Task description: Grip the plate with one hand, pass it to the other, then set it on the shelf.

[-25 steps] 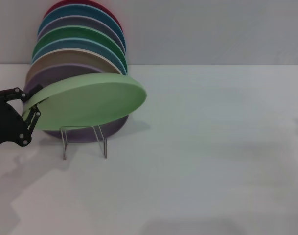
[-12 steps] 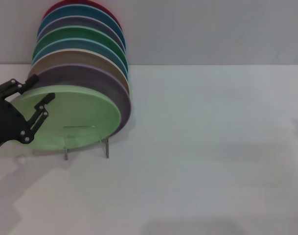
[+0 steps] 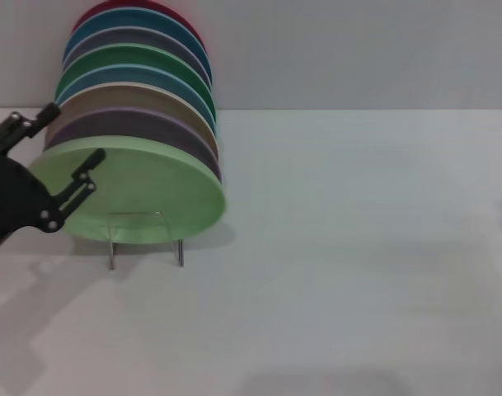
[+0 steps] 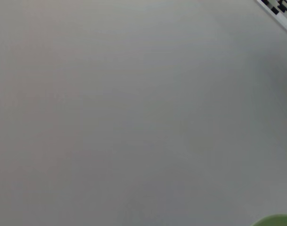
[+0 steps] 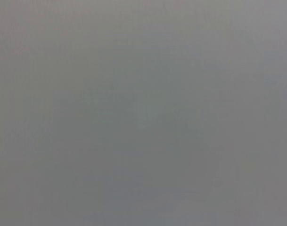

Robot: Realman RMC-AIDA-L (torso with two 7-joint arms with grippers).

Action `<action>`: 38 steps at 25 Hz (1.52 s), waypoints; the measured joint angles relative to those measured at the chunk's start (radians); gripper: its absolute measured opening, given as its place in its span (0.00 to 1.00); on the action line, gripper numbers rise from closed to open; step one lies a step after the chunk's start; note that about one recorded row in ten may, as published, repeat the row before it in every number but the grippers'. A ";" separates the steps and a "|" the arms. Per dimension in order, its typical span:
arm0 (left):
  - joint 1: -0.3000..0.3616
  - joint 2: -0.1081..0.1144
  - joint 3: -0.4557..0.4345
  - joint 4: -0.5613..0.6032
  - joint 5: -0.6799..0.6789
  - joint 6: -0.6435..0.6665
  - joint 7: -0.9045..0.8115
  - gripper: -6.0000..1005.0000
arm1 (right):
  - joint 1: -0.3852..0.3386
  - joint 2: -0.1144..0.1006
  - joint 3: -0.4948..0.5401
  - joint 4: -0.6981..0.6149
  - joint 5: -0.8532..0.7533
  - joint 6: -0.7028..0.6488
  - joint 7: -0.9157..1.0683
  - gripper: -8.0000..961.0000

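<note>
Nearest you, at about 9 o'clock on the white table (image 3: 341,272), the clear shelf (image 3: 143,239) showed its front bracket. The mint-green plate (image 3: 143,194) stood on edge in it, leaning back against the lilac plate (image 3: 143,125). Your left gripper (image 3: 69,136) sat at the plate's 9 o'clock rim, jaws spread wide, one finger behind the rim and one in front; contact couldn't be judged. Farther back stood tan, blue, green and red plates (image 3: 135,66). Right gripper out of sight.
</note>
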 joint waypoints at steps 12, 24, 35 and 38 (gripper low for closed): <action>-0.025 -0.029 -0.002 -0.009 0.001 -0.157 0.018 0.59 | -0.011 0.000 0.002 0.003 -0.006 0.002 -0.010 0.87; 0.035 -0.063 -0.030 -0.039 -0.003 -0.064 0.125 0.59 | -0.021 0.001 0.000 0.002 -0.006 0.000 -0.032 0.87; 0.219 -0.139 -0.605 -0.165 -0.006 -0.032 0.023 0.75 | -0.021 0.005 0.001 -0.068 0.066 -0.049 -0.238 0.87; 0.228 -0.146 -0.699 -0.147 -0.006 -0.080 -0.018 0.79 | 0.009 0.005 -0.006 -0.114 0.094 -0.054 -0.317 0.87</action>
